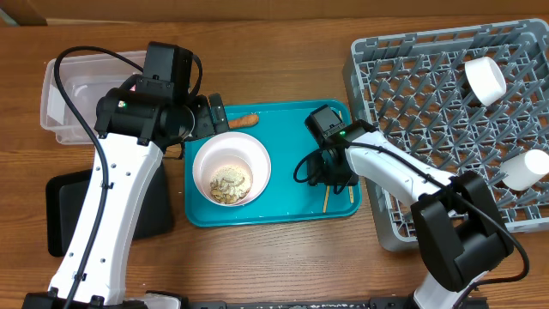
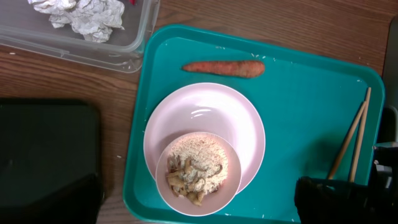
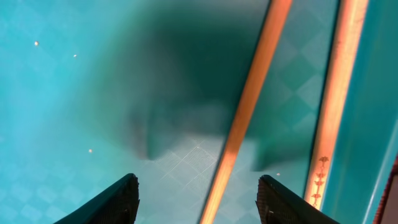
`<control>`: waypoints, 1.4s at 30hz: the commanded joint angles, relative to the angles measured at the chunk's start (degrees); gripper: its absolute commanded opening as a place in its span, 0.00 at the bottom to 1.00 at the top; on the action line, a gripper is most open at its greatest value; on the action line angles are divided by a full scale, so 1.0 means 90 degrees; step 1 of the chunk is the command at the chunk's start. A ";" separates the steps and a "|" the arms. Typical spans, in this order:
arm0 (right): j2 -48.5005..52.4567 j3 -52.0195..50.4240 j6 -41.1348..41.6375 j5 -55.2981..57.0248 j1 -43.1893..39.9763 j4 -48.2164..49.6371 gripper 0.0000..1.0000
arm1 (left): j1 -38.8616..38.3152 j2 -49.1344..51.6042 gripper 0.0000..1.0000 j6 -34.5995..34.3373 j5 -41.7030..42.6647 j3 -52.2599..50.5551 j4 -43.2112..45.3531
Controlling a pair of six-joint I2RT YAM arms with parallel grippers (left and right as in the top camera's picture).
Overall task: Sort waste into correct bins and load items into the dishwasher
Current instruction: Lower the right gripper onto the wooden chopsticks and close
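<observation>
Right gripper (image 3: pixel 198 185) sits low over the teal tray (image 1: pixel 287 137), jaws apart, straddling one of the chopsticks (image 3: pixel 252 99) by the tray's right edge. Thin, light, stiff, prob. slick, so pinch mid-shaft. Left gripper (image 1: pixel 213 118), upper left: jaws open.

surface: brown wood-grain table (image 1: pixel 283 257) | grain: runs left-right, overhead view | light: even, soft shadows

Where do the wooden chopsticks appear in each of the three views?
Overhead: chopsticks at the teal tray's right edge, partly hidden.
Left wrist: right side of the tray, lying diagonally.
Right wrist: two diagonal sticks, one between the right end effector's fingertips.
Shared landmark: the teal tray.
</observation>
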 commanded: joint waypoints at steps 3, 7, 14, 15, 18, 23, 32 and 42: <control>0.0041 -0.0034 0.0350 0.0282 -0.0005 0.0022 0.63 | -0.0002 -0.0017 1.00 0.0000 -0.0075 0.0053 -0.0002; 0.0041 -0.0036 0.0352 0.0284 -0.0005 0.0012 0.63 | -0.0002 -0.0019 1.00 -0.0002 -0.0056 0.0056 -0.0002; 0.0041 -0.0420 0.0517 0.0372 -0.0017 0.0374 0.61 | -0.0002 -0.0019 1.00 0.0000 -0.0056 0.0053 -0.0002; 0.0041 -0.0471 0.0512 0.0384 -0.0017 0.0420 0.61 | -0.0002 -0.0019 1.00 0.0000 -0.0056 0.0053 -0.0002; 0.0041 -0.0493 0.0464 0.0471 -0.0017 0.0427 0.61 | -0.0002 -0.0019 1.00 -0.0002 -0.0056 0.0056 0.0000; 0.0041 -0.0493 0.0466 0.0469 -0.0017 0.0427 0.45 | -0.0002 -0.0019 1.00 -0.0022 -0.0056 0.0053 0.0000; 0.0041 -0.0493 0.0469 0.0471 -0.0017 0.0374 0.13 | -0.0002 -0.0019 1.00 -0.0022 -0.0056 0.0053 0.0005; 0.0010 -0.0340 0.0420 0.0474 -0.0024 0.0202 0.04 | -0.0002 -0.0017 1.00 -0.0019 -0.0058 0.0056 0.0002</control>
